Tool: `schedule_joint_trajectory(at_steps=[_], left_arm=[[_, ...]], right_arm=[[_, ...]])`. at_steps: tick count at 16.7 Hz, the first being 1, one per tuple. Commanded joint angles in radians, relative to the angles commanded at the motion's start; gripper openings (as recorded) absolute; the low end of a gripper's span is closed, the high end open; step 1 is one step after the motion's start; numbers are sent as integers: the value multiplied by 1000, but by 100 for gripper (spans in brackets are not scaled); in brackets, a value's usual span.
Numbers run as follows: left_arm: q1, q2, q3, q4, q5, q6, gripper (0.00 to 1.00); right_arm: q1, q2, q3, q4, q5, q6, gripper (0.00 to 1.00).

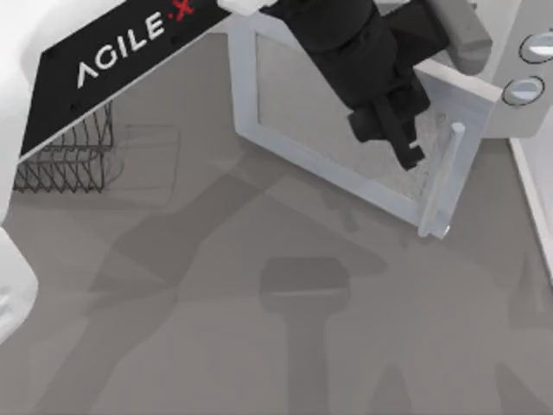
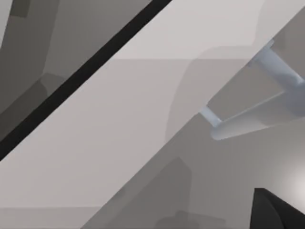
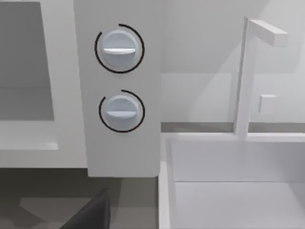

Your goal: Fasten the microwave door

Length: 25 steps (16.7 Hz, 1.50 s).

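Observation:
The microwave door (image 1: pixel 315 160) stands swung open over the table, a white frame around a pale window, with its light-grey bar handle (image 1: pixel 439 183) at the free edge. My left arm reaches in from the top left, and its black left gripper (image 1: pixel 409 149) sits against the window side of the door, just beside the handle. The left wrist view looks close onto the door panel (image 2: pixel 143 109) and the handle (image 2: pixel 257 121), with one dark fingertip (image 2: pixel 276 212) at the corner. The microwave body (image 3: pixel 124 152) with two round knobs (image 3: pixel 119 47) faces the right wrist camera.
A wire rack (image 1: pixel 69 156) stands at the table's left. A white sink basin (image 3: pixel 233 181) with a tall faucet (image 3: pixel 243 81) lies to the right of the microwave. Its white edge (image 1: pixel 536 207) runs along the right side.

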Motion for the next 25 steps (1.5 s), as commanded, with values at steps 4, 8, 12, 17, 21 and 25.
schedule_joint_trajectory(at_steps=[4, 8, 12, 17, 21, 25], left_arm=[[-15, 4, -2, -8, 1, -5, 0], [-28, 45, 1, -38, 1, -25, 0], [-39, 73, 50, -51, 0, -36, 0], [-39, 71, 114, -33, -12, -31, 0], [-43, 81, 115, -45, -5, -33, 0], [-71, 155, 158, -101, 8, -53, 0]], right_arm=[[0, 0, 0, 0, 0, 0, 100], [0, 0, 0, 0, 0, 0, 100], [0, 0, 0, 0, 0, 0, 100], [0, 0, 0, 0, 0, 0, 100], [0, 0, 0, 0, 0, 0, 100], [0, 0, 0, 0, 0, 0, 100]])
